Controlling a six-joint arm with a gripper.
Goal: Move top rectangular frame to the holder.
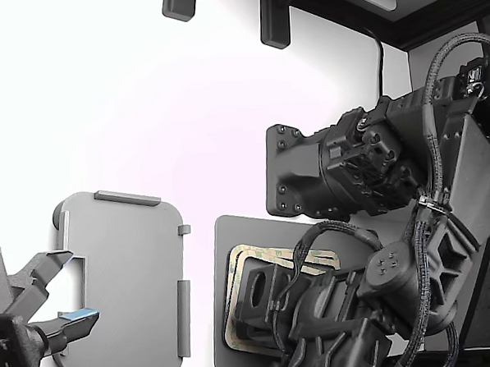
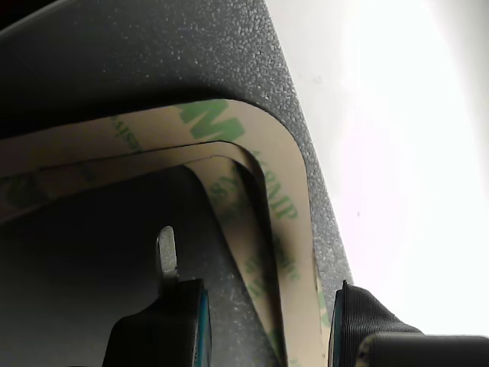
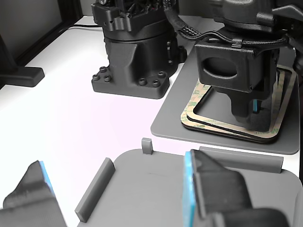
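Step in hand: reaching for the pick; nothing lifted yet, by the look of it.

Holder (image 1: pixel 123 284): sitting bare on the white counter (image 1: pixel 143 123), just apart from the dark grey mat (image 1: pixel 221 316), on the exterior view's left of it. Raised tabs standing along its edges. Second arm's blue-padded fingers (image 1: pixel 75 320) hovering at its near edge.

Dark grey mat: lying on the counter, carrying both frames, stacked slightly askew.

Top rectangular frame (image 2: pixel 294 199): lying flat on the lower frame (image 2: pixel 229 199), green print showing on the tan face; not yet leaving the mat.

Hand (image 2: pixel 267 321): hanging low over the frames, open, gripping nothing. In the wrist view, one finger (image 2: pixel 179 317) sitting inside the frame's open middle, the other finger (image 2: pixel 367 313) outside the frame's side strip, so straddling that strip. Touching or just clear: cannot tell.

Next move, as judged: easing down and closing on the upper strip alone, leaving the lower frame behind; thin stock, likely flexing or dragging its twin.

Room: black arm base (image 3: pixel 130 61) standing beside the mat; counter glaring white under strong light.
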